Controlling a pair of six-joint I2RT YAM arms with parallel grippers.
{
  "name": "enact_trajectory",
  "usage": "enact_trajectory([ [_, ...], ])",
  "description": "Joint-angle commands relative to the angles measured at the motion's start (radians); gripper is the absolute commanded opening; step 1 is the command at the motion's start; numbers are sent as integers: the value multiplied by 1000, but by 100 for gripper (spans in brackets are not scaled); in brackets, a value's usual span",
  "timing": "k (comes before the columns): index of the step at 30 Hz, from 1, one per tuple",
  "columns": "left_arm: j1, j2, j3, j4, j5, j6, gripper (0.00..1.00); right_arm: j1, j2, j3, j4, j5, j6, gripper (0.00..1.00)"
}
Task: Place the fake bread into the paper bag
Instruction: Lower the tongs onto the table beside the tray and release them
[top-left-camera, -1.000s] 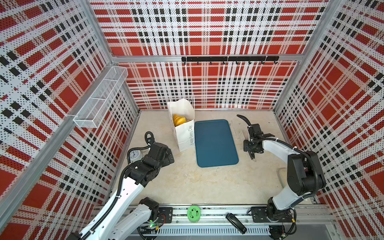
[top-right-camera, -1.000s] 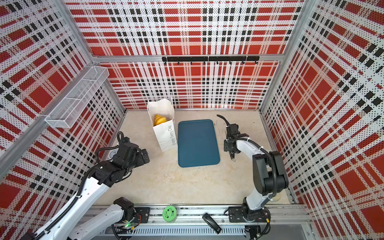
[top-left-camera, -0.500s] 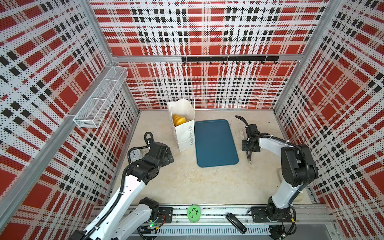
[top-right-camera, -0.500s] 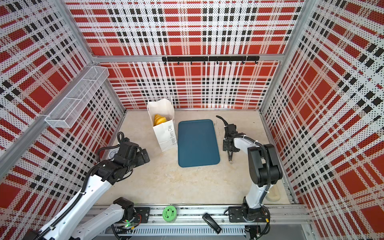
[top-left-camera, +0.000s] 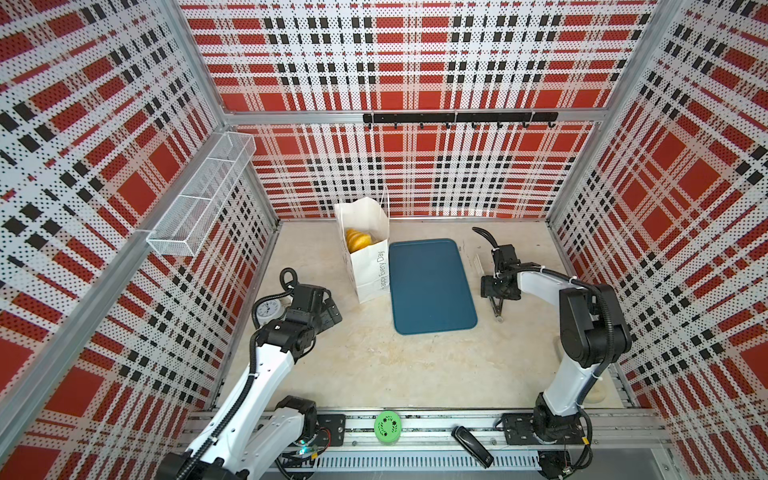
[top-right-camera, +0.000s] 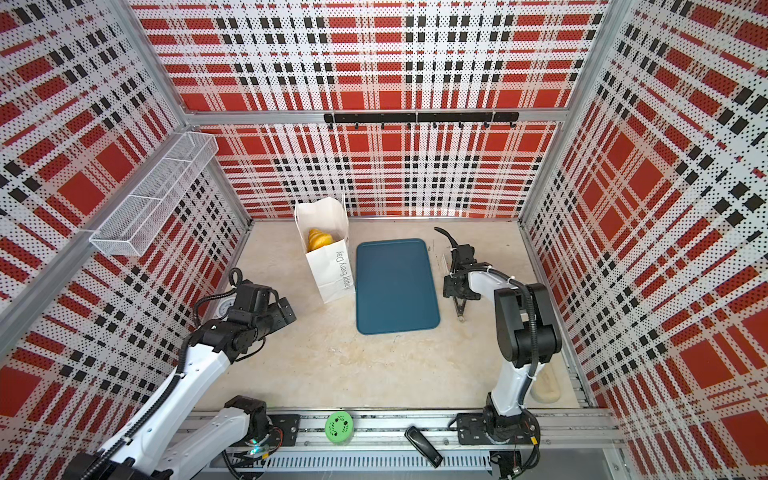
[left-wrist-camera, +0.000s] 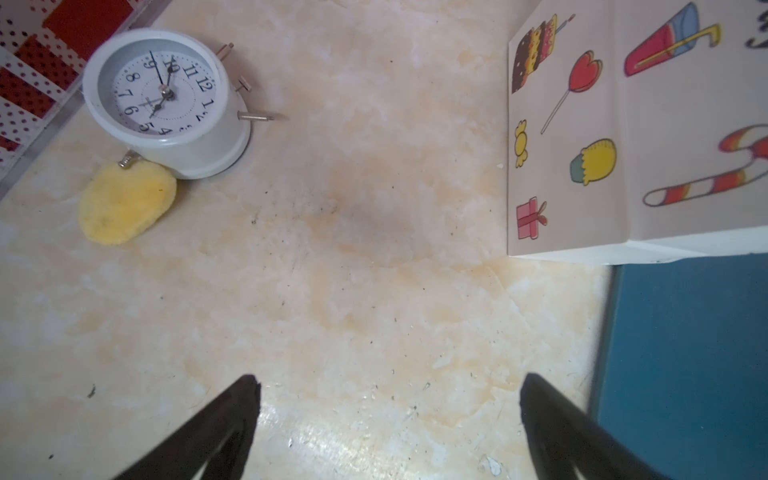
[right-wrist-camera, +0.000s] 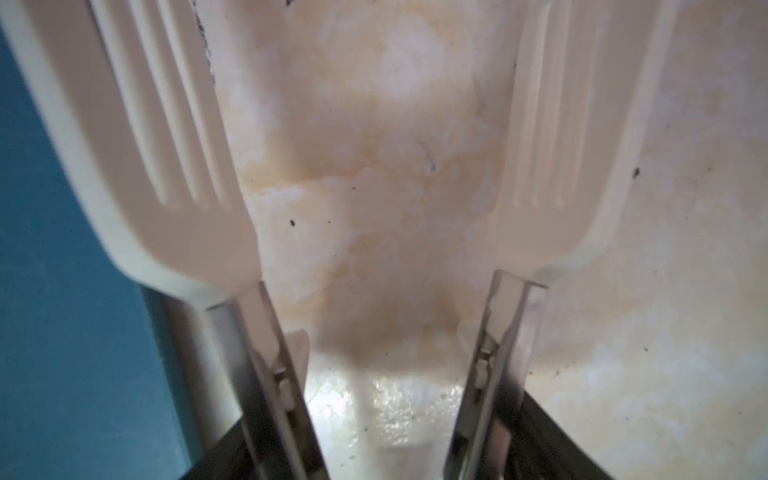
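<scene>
Two grippers hang low over the tabletop (top-left-camera: 374, 365), one on either side of the things. The left gripper (left-wrist-camera: 387, 380) is spread wide, its black fingers (left-wrist-camera: 220, 424) well apart with bare tabletop between them. Off to one side of it a white alarm clock (left-wrist-camera: 160, 99) touches a yellow fuzzy oval (left-wrist-camera: 124, 203). Ahead of it, near but not touching, stands the paper bag (left-wrist-camera: 569, 166), the side facing this gripper printed with sweets, a lollipop and a candy cane.

The right gripper (right-wrist-camera: 376, 432) straddles a pair of tongs (right-wrist-camera: 166, 166). Its dark fingers (right-wrist-camera: 552, 444) lie against the outside of both metal arms, and the tongs' white slotted heads stand apart above the tabletop. Just beside this gripper, on its side toward the bag, lies the flat teal tray (top-left-camera: 432, 286).

Beyond the tray from the right gripper the bag stands upright with its top open, just beside the tray's long edge; whether the two touch cannot be told. Inside the bag, in both top views, the fake bread (top-left-camera: 358, 241) shows as golden ridged croissant-like pieces below the rim; how many lie there cannot be told. The bread is well apart from both grippers, nearer the left one, with the bag's wall between it and each.

Farthest from the grippers, a white mesh basket (top-left-camera: 199, 203) hangs on the side wall above the left arm and a black hook rail (top-left-camera: 457, 118) runs along the back wall.
</scene>
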Motion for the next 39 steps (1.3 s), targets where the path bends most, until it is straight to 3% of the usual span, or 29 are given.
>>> enact_trajectory([
  [1,20,16,-9,54,17,-10,99,-2,-58,-35,69,-18,-21,80],
  [9,24,90,8,73,10,7,99,-2,-162,-85,91,6,-66,90],
  [17,22,75,-10,125,-72,15,99,-2,-323,-227,305,20,-149,93],
  [23,37,83,-49,215,-171,84,99,-3,-419,-380,566,81,-267,97],
  [28,54,123,-87,319,-237,159,99,-22,-455,-584,958,118,-337,100],
  [32,56,139,-117,424,-276,217,99,-61,-415,-675,1174,137,-335,100],
  [39,68,156,-156,630,-268,307,99,-100,-293,-737,1383,68,-309,100],
])
